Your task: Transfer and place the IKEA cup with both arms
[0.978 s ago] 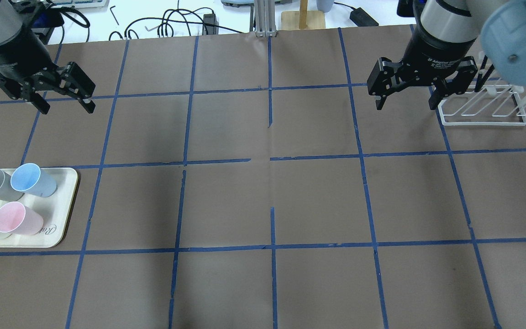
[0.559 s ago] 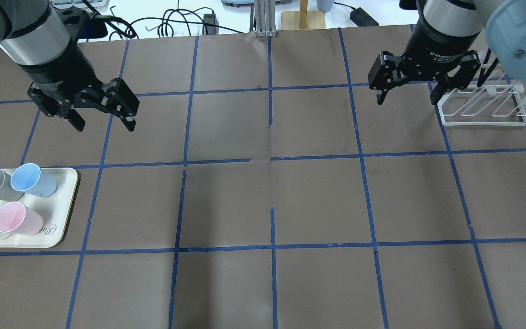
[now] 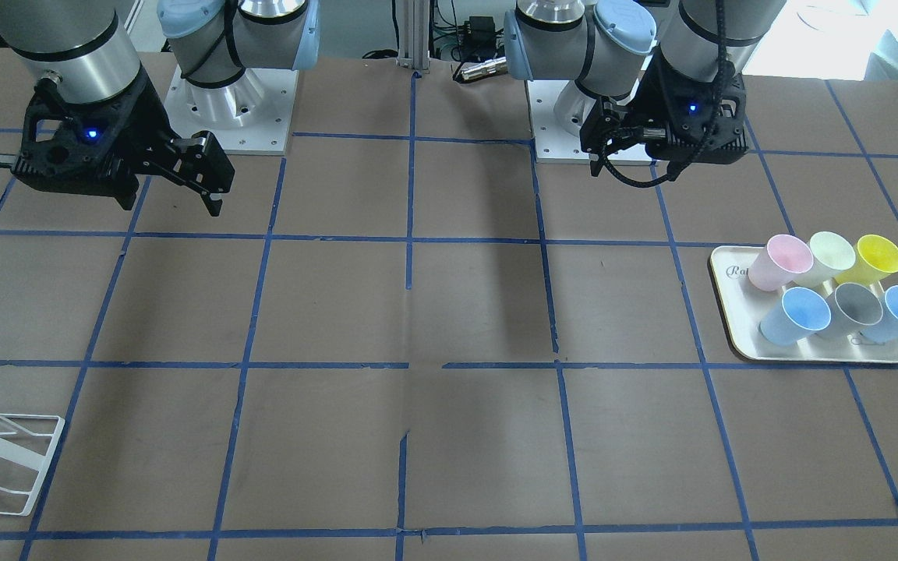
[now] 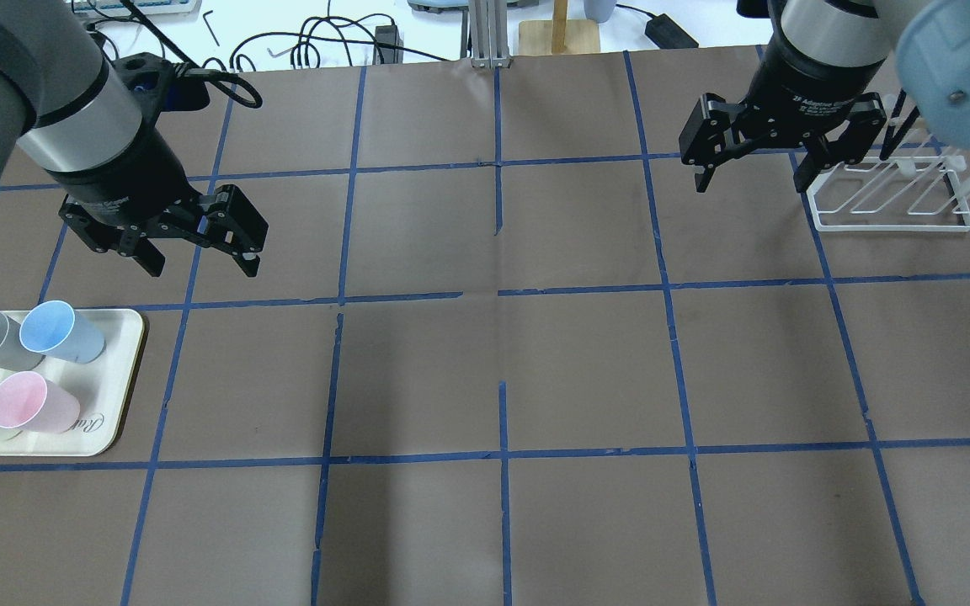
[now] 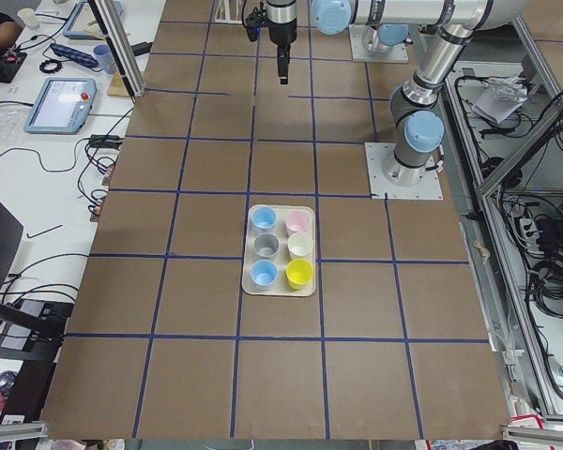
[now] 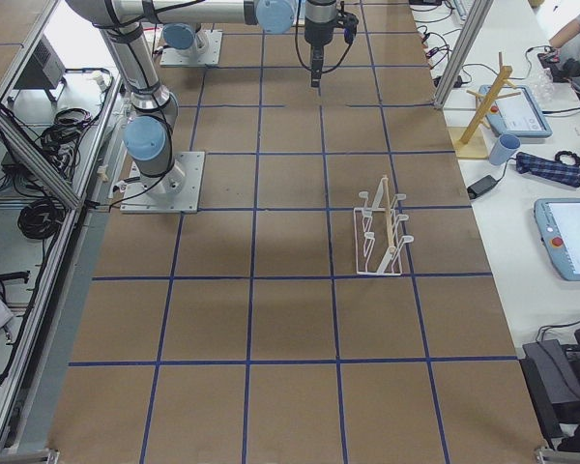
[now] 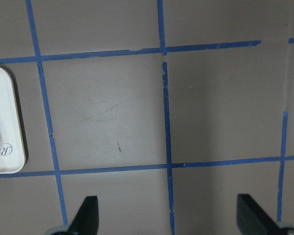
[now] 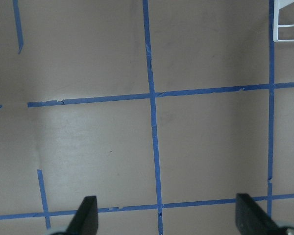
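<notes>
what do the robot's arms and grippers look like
Both arms, left arm and right arm, are silver-grey jointed tubes with round pale-blue joint caps. Each ends in a black two-finger gripper, left gripper and right gripper; the right one's black wrist carries white lettering. A black cable loops off the left wrist, and small blue lights glow on both wrist housings.

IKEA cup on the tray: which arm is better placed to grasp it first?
Left. The open left gripper hovers near the tray with the IKEA cup; the right gripper is across the table by the white rack.
</notes>
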### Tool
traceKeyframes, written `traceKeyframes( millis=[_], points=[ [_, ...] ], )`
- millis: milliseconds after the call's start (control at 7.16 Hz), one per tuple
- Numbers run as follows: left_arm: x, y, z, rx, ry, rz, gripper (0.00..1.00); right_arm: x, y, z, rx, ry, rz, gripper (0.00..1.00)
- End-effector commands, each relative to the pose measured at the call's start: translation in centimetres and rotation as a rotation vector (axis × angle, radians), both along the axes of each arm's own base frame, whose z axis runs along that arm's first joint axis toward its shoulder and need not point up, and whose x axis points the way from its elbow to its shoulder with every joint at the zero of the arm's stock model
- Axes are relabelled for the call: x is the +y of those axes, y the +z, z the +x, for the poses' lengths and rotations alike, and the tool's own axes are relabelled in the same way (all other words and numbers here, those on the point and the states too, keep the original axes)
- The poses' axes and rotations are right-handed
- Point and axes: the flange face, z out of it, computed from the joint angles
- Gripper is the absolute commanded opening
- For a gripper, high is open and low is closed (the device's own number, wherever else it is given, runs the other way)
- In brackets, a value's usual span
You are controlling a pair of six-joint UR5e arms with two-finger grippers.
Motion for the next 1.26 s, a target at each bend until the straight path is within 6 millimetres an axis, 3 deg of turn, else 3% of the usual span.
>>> traceKeyframes(
  millis=[0, 1118],
  points=[
    [-0.19, 0.18, 0.05, 0.007, 0.004, -0.008, 1.00, -0.01, 0.05, 0.03, -0.001, 0.000, -0.001, 1.00],
    [-0.45, 0.07, 0.13, 0.006, 0.018, -0.013, 1.00, -0.01, 0.05, 0.03, -0.001, 0.000, -0.001, 1.00]
  ],
)
